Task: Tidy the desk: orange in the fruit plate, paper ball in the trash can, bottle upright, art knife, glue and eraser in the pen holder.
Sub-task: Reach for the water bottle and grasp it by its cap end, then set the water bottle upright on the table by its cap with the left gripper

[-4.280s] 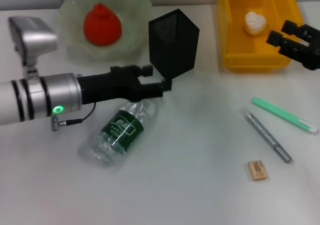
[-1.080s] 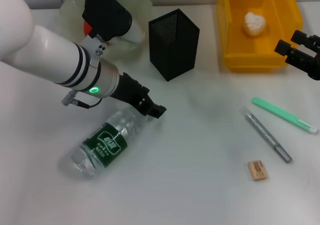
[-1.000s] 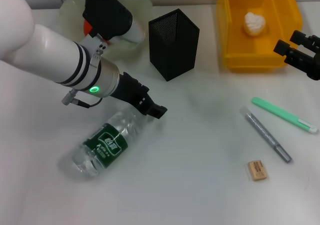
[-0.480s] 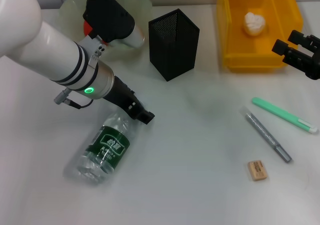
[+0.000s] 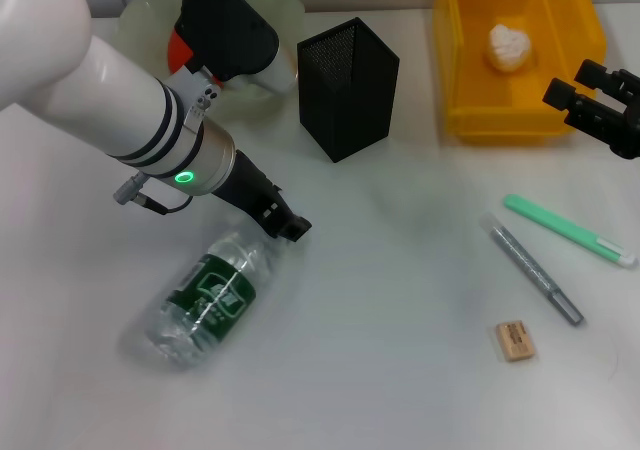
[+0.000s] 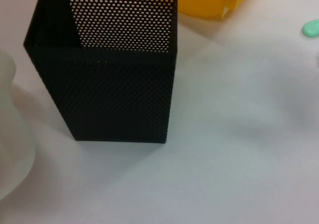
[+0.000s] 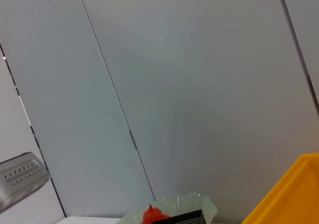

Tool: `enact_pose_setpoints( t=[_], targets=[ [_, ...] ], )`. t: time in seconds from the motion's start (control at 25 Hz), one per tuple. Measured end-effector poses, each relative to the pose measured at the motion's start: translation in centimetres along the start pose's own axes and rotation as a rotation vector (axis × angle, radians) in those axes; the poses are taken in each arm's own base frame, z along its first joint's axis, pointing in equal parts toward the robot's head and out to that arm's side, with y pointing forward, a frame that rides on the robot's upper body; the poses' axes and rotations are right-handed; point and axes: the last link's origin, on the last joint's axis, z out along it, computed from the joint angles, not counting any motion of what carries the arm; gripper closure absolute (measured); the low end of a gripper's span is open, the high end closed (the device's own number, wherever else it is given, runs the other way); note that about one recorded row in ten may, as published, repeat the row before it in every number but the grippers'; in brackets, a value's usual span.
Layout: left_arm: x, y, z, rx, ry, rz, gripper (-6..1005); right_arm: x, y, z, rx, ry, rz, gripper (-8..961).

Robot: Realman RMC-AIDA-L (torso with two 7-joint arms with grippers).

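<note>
The bottle point(image 5: 205, 295) lies on its side at the front left, white cap end hidden under my left gripper point(image 5: 283, 227), which is closing on its neck. The orange point(image 5: 180, 46) sits in the fruit plate point(image 5: 283, 8), mostly hidden by my left arm. The paper ball point(image 5: 508, 45) lies in the yellow trash can point(image 5: 470, 120). My right gripper point(image 5: 572, 82) hovers open and empty by the can's right wall. A green art knife point(image 5: 568, 230), a grey glue stick point(image 5: 535, 273) and the eraser point(image 5: 514, 340) lie at the right. The pen holder point(image 5: 348, 85) stands upright at centre back.
The left wrist view looks at the pen holder point(image 6: 109, 74) from close by, with the trash can point(image 6: 209, 0) behind it and the plate's rim point(image 6: 10, 149) beside it. Bare white table lies between the bottle and the knife.
My left arm has come down to the bottle's neck. The bottle has swung round on the table, its base moving leftward. The right gripper has stayed put.
</note>
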Motion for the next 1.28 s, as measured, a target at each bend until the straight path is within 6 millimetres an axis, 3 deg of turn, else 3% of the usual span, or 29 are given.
enact_pose_setpoints(
  t=[0.16, 0.32, 0.48, 0.52, 0.56, 0.6, 0.76, 1.28],
  targets=[
    [0.2, 0.1, -0.2, -0.001, 0.003, 0.014, 400, 0.1, 0.0, -0.1, 0.002, 0.001, 0.001, 234],
    [1.2, 0.2, -2.0, 0.028, 0.074, 0.048, 510, 0.1, 0.0, -0.1, 0.002, 0.001, 0.002, 235],
    [2.2, 0.2, -4.7, 0.090, 0.188, 0.089, 524, 0.0, 0.0, -0.1, 0.002, 0.000, 0.002, 235],
    [2.2, -0.4, -6.3, 0.135, 0.243, 0.100, 524, 0.0, 0.0, -0.1, 0.001, 0.000, 0.002, 235],
    [2.2, -0.4, -6.3, 0.135, 0.243, 0.100, 524, 0.0, 0.0, -0.1, 0.001, 0.000, 0.002, 235],
    [2.0, -1.2, -7.5, 0.177, 0.292, 0.085, 524, 0.0, 0.0, -0.1, 0.000, 0.000, 0.001, 235],
    [1.6, -2.3, -8.9, 0.238, 0.355, 0.054, 525, -0.1, 0.0, 0.0, -0.001, -0.002, -0.002, 235],
    [1.2, -2.9, -9.5, 0.300, 0.406, 0.045, 525, -0.2, 0.1, 0.3, -0.008, -0.004, -0.002, 234]
  ],
)
